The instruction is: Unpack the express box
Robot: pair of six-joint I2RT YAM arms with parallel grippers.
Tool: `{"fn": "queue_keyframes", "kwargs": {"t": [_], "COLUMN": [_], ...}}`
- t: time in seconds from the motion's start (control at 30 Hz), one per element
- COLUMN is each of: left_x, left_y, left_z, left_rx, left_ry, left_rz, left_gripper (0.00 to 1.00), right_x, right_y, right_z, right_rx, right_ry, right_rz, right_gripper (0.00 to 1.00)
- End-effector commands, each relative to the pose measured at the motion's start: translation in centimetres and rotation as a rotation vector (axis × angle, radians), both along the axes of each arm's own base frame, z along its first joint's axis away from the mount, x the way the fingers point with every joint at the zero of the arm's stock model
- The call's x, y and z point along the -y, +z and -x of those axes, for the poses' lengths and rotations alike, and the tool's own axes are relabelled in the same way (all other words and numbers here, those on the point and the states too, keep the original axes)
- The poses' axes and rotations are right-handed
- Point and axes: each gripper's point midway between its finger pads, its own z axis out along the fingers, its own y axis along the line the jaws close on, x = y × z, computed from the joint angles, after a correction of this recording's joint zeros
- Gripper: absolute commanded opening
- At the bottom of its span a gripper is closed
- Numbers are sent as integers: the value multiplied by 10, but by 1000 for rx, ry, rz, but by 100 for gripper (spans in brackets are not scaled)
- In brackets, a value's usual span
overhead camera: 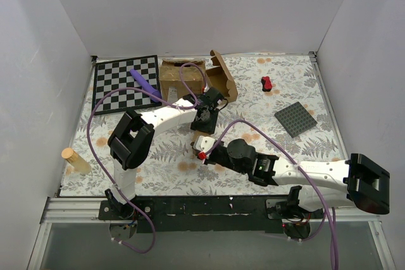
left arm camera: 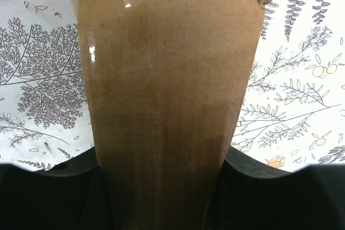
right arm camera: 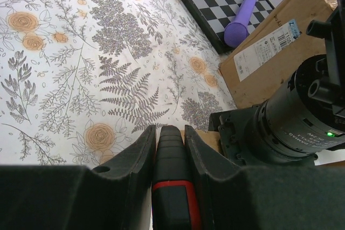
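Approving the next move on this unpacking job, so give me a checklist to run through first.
1. Grip of left fingers on the small box: ok, cardboard clamped between them.
2. Grip of right fingers on the black and red tool: ok.
3. Tool tip meeting the box: cannot tell, hidden.
4. Box lid open: cannot tell.
5. Room between the right fingers and the left arm: not ok, crowded.
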Motion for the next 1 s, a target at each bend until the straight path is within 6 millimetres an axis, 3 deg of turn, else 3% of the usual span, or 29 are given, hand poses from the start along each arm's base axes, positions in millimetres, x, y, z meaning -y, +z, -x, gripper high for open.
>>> {"fn": "queue_keyframes", "kwargs": {"t": [0.0, 0.37, 0.7, 0.97], "left_x": [-5, -4, -3, -3], "left_y": [-9, -9, -10, -11], "left_z": [14, 17, 19, 19], "left_rx": [-41, -44, -46, -47], "left_ry": [-20, -27, -34, -31], "left_rz": [-45, -39, -40, -40], "left_gripper": [25, 24, 24, 24], "right_x": [-14, -17, -18, -10], "right_y": [46, 44, 60, 60], "right_z": [-3, -7, -8, -7], "right_rx": [63, 90, 115, 115], "right_ry": [8, -5, -5, -11], "right_rz": [-130, -118, -148, -144], "right_gripper": [1, 1, 1, 1]}}
